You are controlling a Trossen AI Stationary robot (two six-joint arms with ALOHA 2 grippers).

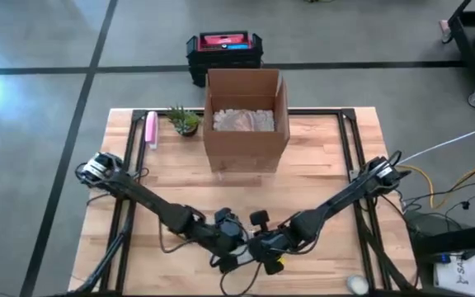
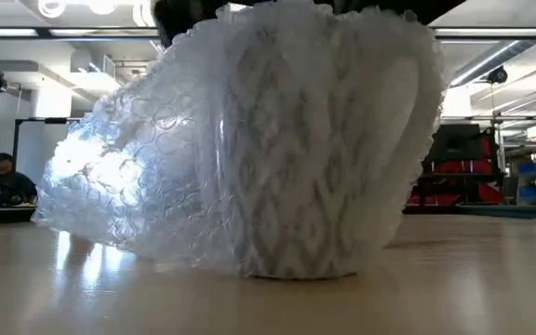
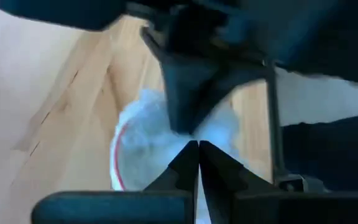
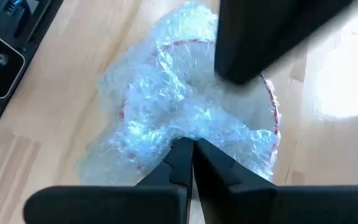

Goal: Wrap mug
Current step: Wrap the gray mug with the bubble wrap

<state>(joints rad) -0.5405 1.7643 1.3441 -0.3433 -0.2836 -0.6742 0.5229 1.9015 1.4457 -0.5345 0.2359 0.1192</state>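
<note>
Bubble wrap fills the low view, a cloudy, dimpled sheet bunched around the mug, which stands upright on the wooden table; the mug's knit-like relief shows through the film, and a loose fold of wrap billows off to one side and rests on the boards. From above, this bundle is hidden beneath the two arms where they meet at the near edge of the table, about midway across.

Going down in size, a cardboard box stands open at the far middle of the table with pale padding inside. Beyond the table, on the floor, sits a black and red case. Near the box, toward the left arm's side, are a small green plant and a pink tube, lying apart from each other.

Both grippers hang over the bundle. In its wrist view the right gripper has its fingers pressed together on a pinch of the wrap just above the mug's red rim. The left gripper also shows its fingers drawn together with almost no gap, directly over the wrapped mug; whether any film is caught between them cannot be told. A person sits far off in the room behind.
</note>
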